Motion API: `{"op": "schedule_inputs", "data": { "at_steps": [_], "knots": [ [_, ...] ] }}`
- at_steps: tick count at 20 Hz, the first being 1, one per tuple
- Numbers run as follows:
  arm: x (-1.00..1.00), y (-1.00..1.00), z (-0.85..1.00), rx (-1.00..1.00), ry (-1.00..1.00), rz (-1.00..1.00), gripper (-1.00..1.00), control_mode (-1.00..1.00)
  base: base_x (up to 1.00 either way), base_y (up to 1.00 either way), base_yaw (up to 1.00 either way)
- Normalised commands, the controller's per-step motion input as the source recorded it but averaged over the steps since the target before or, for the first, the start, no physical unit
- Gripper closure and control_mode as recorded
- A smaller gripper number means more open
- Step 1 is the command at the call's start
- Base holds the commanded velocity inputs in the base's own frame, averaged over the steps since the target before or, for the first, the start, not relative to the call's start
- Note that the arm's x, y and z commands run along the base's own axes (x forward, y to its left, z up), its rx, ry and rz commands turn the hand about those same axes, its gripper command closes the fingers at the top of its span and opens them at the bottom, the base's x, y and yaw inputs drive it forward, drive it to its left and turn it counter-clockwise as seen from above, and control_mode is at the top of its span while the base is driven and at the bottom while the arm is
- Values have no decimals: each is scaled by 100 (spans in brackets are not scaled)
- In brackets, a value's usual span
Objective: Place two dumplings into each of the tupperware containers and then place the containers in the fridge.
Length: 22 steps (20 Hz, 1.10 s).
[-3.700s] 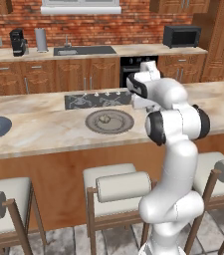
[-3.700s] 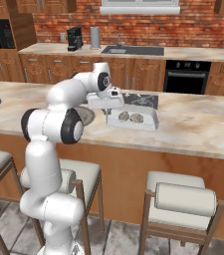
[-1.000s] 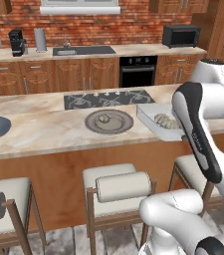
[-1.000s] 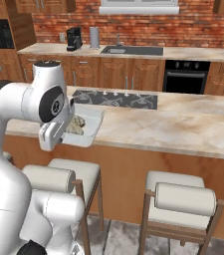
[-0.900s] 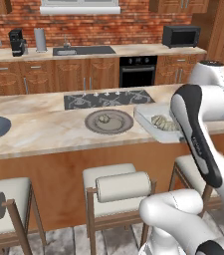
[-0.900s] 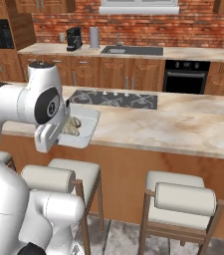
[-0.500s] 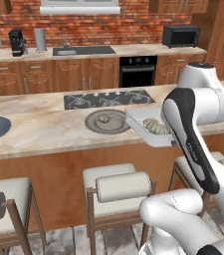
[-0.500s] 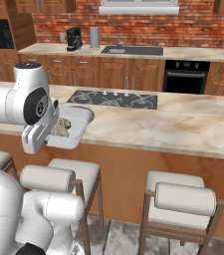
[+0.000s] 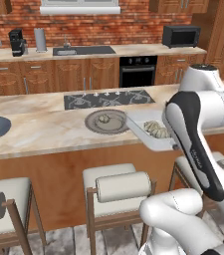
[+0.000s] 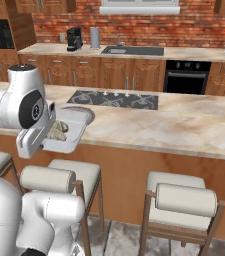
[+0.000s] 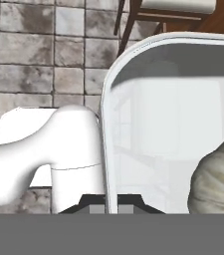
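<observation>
Pale tupperware container (image 10: 72, 131), tan dumplings (image 10: 57, 131)

Arm folded back over the base, elbow low, forearm angled up. Gripper (image 11: 111, 201) clamped on a container rim, apparently at one short end; finger tips (image 11: 91, 203) barely visible, pressed close together

Dumpling-loaded tupperware container (image 9: 148, 130) at counter edge
</observation>
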Motion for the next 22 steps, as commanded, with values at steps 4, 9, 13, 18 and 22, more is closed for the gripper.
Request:
{"op": "schedule_inputs", "data": {
  "at_steps": [4, 9, 13, 18, 22],
  "knots": [
    [-22, 0, 0, 0, 0, 0, 100, -100, 0, 0, 0],
    [-5, 0, 0, 0, 0, 0, 100, 100, -2, 0, 0],
    [0, 0, 0, 0, 0, 0, 100, 100, -46, 11, 17],
    [0, 0, 0, 0, 0, 0, 100, 100, -72, 31, 76],
    [0, 0, 0, 0, 0, 0, 100, 100, -49, 42, 95]
  ]
}}
